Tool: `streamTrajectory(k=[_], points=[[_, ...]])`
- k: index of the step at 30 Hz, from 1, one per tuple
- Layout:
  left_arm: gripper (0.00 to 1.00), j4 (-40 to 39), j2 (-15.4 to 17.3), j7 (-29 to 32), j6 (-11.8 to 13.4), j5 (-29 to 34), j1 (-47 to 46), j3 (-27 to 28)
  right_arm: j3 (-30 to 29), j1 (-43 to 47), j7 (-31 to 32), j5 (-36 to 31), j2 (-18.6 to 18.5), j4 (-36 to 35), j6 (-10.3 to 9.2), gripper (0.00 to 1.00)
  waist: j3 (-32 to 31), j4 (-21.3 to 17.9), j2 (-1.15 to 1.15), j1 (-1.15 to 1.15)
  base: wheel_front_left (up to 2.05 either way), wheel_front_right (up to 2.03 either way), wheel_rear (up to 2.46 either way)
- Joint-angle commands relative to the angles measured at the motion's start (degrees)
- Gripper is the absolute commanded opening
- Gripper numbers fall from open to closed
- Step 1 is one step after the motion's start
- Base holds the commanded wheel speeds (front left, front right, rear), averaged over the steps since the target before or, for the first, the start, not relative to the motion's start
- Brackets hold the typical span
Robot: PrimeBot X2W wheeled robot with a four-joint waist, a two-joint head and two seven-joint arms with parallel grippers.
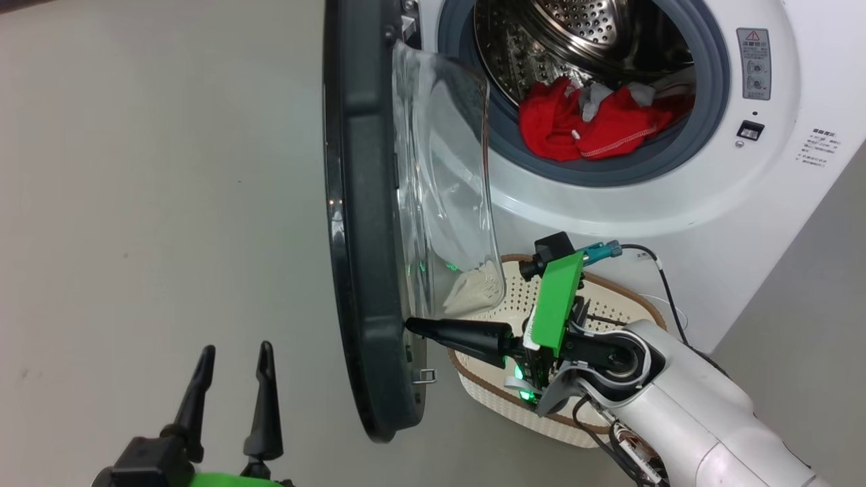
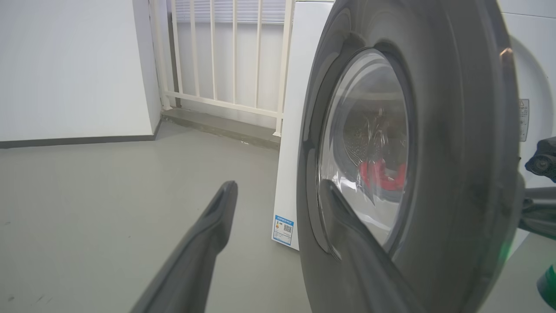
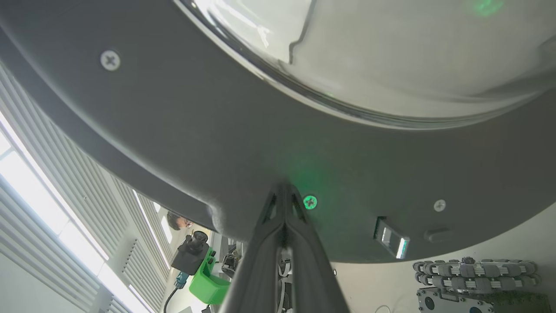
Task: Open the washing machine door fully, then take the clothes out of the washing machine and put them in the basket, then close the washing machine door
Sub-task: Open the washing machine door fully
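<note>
The washing machine stands with its door swung out, edge-on to the head view, its glass bowl facing the drum. Red clothes with a white-grey piece lie at the drum's mouth. The cream basket sits on the floor below the opening, behind my right arm. My right gripper is shut and empty, its tip pressed against the door's inner rim beside a screw. At the lower left my left gripper stands open, on the door's outer side, apart from it.
Grey floor spreads to the left of the door. A white railing and a white wall stand beyond it. The door's latch hook sticks out near its lower edge. My wheeled base shows under the door.
</note>
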Motion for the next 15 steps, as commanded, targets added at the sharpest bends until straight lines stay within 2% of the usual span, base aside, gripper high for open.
streamTrajectory(k=[1, 10, 11, 12, 13, 14, 15], points=[[1.00, -2.0, 1.1, -0.2, 0.6, -0.1, -0.5, 2.2, 0.9, -1.8, -0.5, 1.4, 1.5, -0.7, 0.39, 0.00, 0.2, 0.1, 0.00, 0.00, 0.00, 0.00, 0.00], [1.00, -2.1, 1.1, -0.6, 1.0, -0.5, -0.3, 2.2, 2.0, -2.5, -2.0, -0.2, 1.5, 0.7, 0.39, 0.00, 0.0, -0.1, 0.00, 0.00, 0.00, 0.00, 0.00], [1.00, -2.1, 1.2, -0.6, 1.0, -0.6, -0.3, 2.2, 2.0, -2.4, -2.4, -1.0, 1.5, 0.7, 0.39, 0.07, 0.0, -0.2, 0.00, 0.00, 0.00, 0.00, 0.00], [1.00, -2.0, 1.2, -0.5, 1.0, -0.6, -0.4, 2.2, 2.0, -2.3, -2.6, -1.7, 1.5, 0.7, 0.39, 0.31, -0.1, -0.2, 0.00, 0.00, 0.00, 0.00, 0.00], [1.00, -2.0, 1.2, -0.5, 1.0, -0.7, -0.4, 2.2, 2.0, -2.2, -2.8, -2.5, 1.3, 0.6, 0.39, 0.49, -0.1, -0.3, 0.00, 0.00, 0.00, 0.00, 0.00], [1.00, -1.9, 1.3, -0.5, 1.1, -0.8, -0.5, 2.2, 1.8, -2.0, -3.2, -3.3, 1.1, 0.5, 0.39, 1.00, -0.2, -0.3, 0.00, 0.00, 0.00, 0.00, 0.00], [1.00, -1.9, 1.3, -0.4, 1.1, -0.8, -0.5, 2.2, 1.7, -1.8, -3.6, -4.0, 0.8, 0.3, 0.39, 1.00, -0.2, -0.4, 0.00, 0.00, 0.00, 0.00, 0.00]])
